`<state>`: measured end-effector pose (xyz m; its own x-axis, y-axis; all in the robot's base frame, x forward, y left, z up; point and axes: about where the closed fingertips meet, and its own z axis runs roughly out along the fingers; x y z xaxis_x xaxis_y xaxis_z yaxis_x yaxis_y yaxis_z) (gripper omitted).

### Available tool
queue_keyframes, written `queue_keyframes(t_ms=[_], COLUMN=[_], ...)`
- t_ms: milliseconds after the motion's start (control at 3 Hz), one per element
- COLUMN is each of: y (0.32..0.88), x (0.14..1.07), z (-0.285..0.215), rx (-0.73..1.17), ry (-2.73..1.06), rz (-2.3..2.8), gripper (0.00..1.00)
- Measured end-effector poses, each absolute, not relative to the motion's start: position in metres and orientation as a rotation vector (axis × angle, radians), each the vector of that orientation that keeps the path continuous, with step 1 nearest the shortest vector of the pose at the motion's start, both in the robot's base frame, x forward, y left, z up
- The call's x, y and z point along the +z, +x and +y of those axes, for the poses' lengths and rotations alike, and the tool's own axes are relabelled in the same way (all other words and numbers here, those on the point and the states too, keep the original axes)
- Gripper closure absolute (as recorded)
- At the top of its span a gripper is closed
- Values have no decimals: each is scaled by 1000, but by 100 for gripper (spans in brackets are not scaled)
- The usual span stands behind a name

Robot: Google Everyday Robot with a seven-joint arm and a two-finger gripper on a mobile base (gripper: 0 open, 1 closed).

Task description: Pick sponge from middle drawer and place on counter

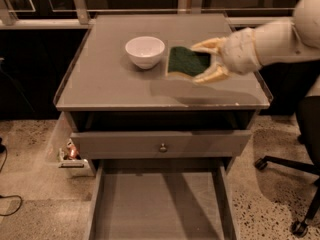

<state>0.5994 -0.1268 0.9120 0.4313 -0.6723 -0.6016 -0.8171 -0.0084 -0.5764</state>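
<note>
Your cream gripper [201,63] pinches the green-and-yellow sponge [184,61] just right of the white bowl [144,51], apparently hovering over the grey counter [105,81] for release.

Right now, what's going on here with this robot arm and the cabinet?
The robot's gripper is shut on the green-and-yellow sponge, holding it tilted just above the grey counter, to the right of the white bowl. The sponge is not yet set down. Below, the middle drawer is pulled open, and the part of its floor that shows is bare.
</note>
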Motion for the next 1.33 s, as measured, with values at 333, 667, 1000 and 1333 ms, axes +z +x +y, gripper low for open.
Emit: queue_keyframes(t_ms=[333,667,1000,1333], y=[634,658,676,688], x=[913,905,889,869], z=[-117,-110,-119,-150], rx=[275,339,365,356], ry=[-1712,-1664,-1583,-1491], rz=[1289,1336,1472,1638], gripper=[100,100,100,100])
